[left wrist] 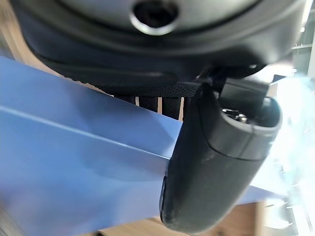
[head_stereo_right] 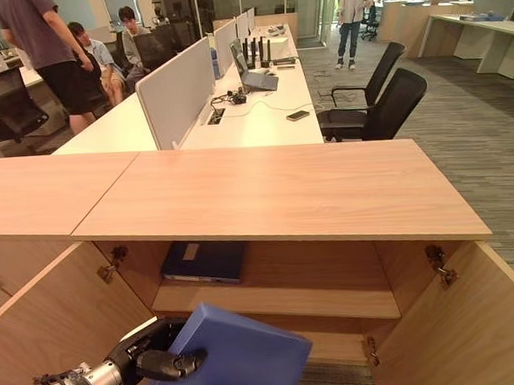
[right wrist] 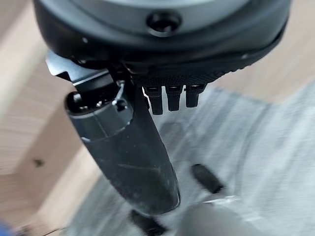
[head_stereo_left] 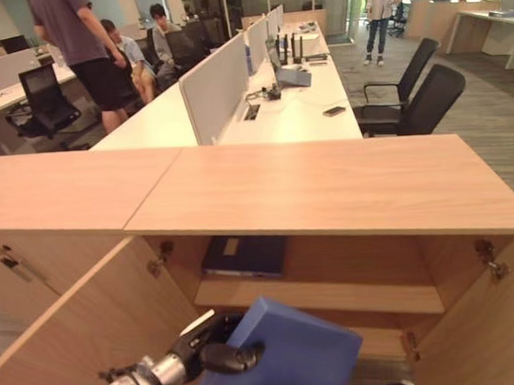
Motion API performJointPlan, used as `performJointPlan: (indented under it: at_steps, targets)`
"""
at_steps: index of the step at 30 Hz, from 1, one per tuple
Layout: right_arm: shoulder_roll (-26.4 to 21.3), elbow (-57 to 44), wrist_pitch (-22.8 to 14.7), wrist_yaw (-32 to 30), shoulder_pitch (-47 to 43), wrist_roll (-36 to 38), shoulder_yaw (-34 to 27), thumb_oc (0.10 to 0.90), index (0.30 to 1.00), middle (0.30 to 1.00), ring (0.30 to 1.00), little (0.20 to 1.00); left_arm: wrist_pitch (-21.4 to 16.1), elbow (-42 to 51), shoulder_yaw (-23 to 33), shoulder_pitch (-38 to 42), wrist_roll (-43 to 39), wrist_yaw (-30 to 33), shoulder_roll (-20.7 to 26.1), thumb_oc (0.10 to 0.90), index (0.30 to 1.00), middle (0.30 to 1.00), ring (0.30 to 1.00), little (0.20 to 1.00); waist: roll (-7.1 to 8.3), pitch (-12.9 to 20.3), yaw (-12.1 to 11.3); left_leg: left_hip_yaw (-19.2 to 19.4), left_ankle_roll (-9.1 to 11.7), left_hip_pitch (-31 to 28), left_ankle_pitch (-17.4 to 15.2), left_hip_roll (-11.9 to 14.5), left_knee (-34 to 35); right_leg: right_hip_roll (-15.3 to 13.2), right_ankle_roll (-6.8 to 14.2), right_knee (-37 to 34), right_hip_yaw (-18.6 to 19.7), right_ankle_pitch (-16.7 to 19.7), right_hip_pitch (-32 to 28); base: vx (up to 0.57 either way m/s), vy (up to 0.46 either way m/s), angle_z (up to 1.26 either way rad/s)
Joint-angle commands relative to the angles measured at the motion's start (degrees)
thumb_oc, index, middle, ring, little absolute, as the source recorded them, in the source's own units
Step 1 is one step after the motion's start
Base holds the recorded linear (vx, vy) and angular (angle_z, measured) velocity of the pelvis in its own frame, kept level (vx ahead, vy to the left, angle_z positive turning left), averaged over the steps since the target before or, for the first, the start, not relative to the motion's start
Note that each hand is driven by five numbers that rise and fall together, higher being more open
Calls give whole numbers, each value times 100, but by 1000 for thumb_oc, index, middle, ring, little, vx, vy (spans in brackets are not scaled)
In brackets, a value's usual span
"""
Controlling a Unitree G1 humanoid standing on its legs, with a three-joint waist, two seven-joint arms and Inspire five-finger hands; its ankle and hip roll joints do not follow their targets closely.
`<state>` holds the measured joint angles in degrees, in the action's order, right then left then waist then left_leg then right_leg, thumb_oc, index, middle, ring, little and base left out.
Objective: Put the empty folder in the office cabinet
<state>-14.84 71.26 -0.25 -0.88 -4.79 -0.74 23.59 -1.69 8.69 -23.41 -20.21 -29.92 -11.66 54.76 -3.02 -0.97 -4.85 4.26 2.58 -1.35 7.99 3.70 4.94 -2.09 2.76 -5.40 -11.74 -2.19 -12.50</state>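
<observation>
Left eye view: a light wood-grain office cabinet (head_stereo_left: 327,188) with a flat, smooth top stands in an open-plan office. Both doors are swung open, with metal hinges visible at the inner corners. The upper shelf (head_stereo_left: 324,295) carries 1 dark blue binder (head_stereo_left: 243,255) lying flat with a pale label on its top cover. In front of the cabinet opening, below the shelf level, the left hand (head_stereo_left: 216,352) clamps the blue folder (head_stereo_left: 289,352), thumb across its near face. The folder is a matte, rectangular slab held tilted. Behind the cabinet run white desks (head_stereo_left: 296,112) with grey divider panels, 2 black swivel chairs (head_stereo_left: 417,95) and grey carpet. Several people sit or stand in the background.

Right eye view: the same layout, showing more of the right door's (head_stereo_right: 457,320) inner face.

Left wrist view: the dark thumb (left wrist: 216,162) presses on the folder's smooth blue surface, with ribbed fingers behind the sheet; the folder shows 1 long crease line.

Right wrist view: the right hand (right wrist: 133,152) hangs over grey carpet beside a wood panel, thumb extended, fingers loose and holding nothing.
</observation>
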Motion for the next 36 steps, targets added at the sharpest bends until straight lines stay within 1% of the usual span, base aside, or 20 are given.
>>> performJointPlan:
  at_steps: [1, 5, 6, 7, 8, 10, 11, 12, 13, 17, 18, 19, 23, 31, 36]
  targets:
    - [-148, -677, -269, -19, -619, 131, 180, 800, 900, 900, 900, 900, -570, 282, 927, 466, 1365, 94, -9, 400, 300, 300, 300, 300, 292, 104, 97, -264, 67, -395, -846, 57, 6, -155, 230, 40, 81, -265, 266, 0, 0, 0]
    - [-529, -1709, -227, 17, -517, -136, 178, 800, 900, 900, 900, 900, -572, -30, 1503, 158, 1972, 284, -346, 400, 300, 300, 300, 300, 307, 82, 102, -278, 58, -373, -849, 49, 6, -161, 219, 40, 61, -275, 294, 0, 0, 0]
    - [-618, -2011, -219, 41, -490, -215, 194, 800, 900, 900, 900, 900, -577, -60, 1597, 117, 2075, 333, -456, 400, 300, 300, 300, 300, 312, 72, 111, -282, 54, -368, -850, 49, 6, -164, 214, 40, 57, -278, 297, 0, 0, 0]
    - [-633, -2040, -201, 46, -477, -218, 198, 800, 900, 900, 900, 900, -577, -57, 1604, 107, 2083, 333, -468, 400, 300, 300, 300, 300, 305, 72, 119, -284, 54, -369, -850, 48, 6, -165, 214, 40, 55, -278, 295, 0, 0, 0]
    - [-796, -2625, -226, 87, -433, -362, 214, 800, 900, 900, 900, 900, -588, -61, 1811, 51, 2309, 438, -684, 400, 300, 300, 300, 300, 324, 48, 112, -291, 46, -360, -859, 46, 6, -171, 207, 40, 50, -290, 306, 0, 0, 0]
    - [-962, -3185, -250, 141, -367, -491, 225, 800, 900, 900, 900, 900, -618, -20, 1952, 30, 2570, 549, -881, 400, 300, 300, 300, 300, 337, 37, 123, -294, 42, -352, -864, 44, 6, -174, 200, 40, 44, -302, 313, 0, 0, 0]
    - [-982, -3222, -230, 150, -350, -495, 224, 800, 900, 900, 900, 900, -616, -14, 1954, 21, 2583, 551, -897, 400, 300, 300, 300, 300, 328, 38, 129, -295, 42, -352, -863, 43, 6, -175, 200, 40, 42, -303, 312, 0, 0, 0]
    - [-1071, -3556, -265, 181, -335, -595, 229, 800, 900, 900, 900, 900, -621, 9, 2013, 19, 2698, 600, -974, 400, 300, 300, 300, 300, 340, 29, 129, -290, 42, -346, -868, 44, 6, -175, 197, 40, 39, -307, 316, 0, 0, 0]
    - [-1209, -4110, -325, 231, -254, -656, 208, 800, 900, 900, 900, 900, -664, 71, 2051, 54, 2794, 647, -1156, 400, 300, 300, 300, 300, 344, 12, 141, -282, 39, -343, -869, 45, 6, -179, 194, 40, 37, -309, 324, 0, 0, 0]
    - [-1354, -4750, -410, 333, -240, -769, 303, 800, 900, 900, 900, 900, -691, 153, 1969, 226, 2903, 690, -1294, 400, 300, 300, 300, 300, 347, 5, 161, -253, 41, -323, -871, 47, 6, -182, 191, 40, 41, -316, 337, 0, 0, 0]
    - [-1365, -4771, -400, 340, -232, -771, 296, 800, 900, 900, 900, 900, -690, 151, 1965, 232, 2906, 691, -1301, 400, 300, 300, 300, 300, 342, 4, 160, -253, 41, -322, -871, 47, 6, -182, 191, 40, 42, -316, 338, 0, 0, 0]
    - [-1432, -5076, -454, 429, -256, -926, 417, 800, 900, 900, 900, 900, -716, 207, 1910, 335, 2970, 690, -1316, 400, 300, 300, 300, 300, 347, 7, 172, -237, 42, -326, -874, 53, 6, -180, 192, 40, 44, -318, 343, 0, 0, 0]
    - [-1423, -5455, -540, 536, -340, -955, 617, 800, 900, 900, 900, 900, -743, 279, 1744, 606, 3150, 725, -1350, 400, 300, 300, 300, 300, 349, 19, 190, -202, 49, -335, -879, 74, 6, -181, 189, 40, 48, -325, 353, 0, 0, 0]
    - [-1413, -5555, -664, 611, -692, -1161, 974, 800, 900, 900, 900, 900, -831, 396, 1433, 1039, 3031, 697, -1270, 400, 300, 300, 300, 300, 338, 41, 196, -175, 55, -353, -889, 74, 6, -187, 194, 40, 65, -325, 342, 0, 0, 0]
    - [-1425, -5682, -697, 685, -853, -1083, 1081, 800, 900, 900, 900, 900, -877, 459, 1243, 1356, 2967, 706, -1169, 400, 300, 300, 300, 300, 345, 62, 210, -169, 60, -369, -893, 77, 6, -188, 192, 40, 81, -323, 335, 0, 0, 0]
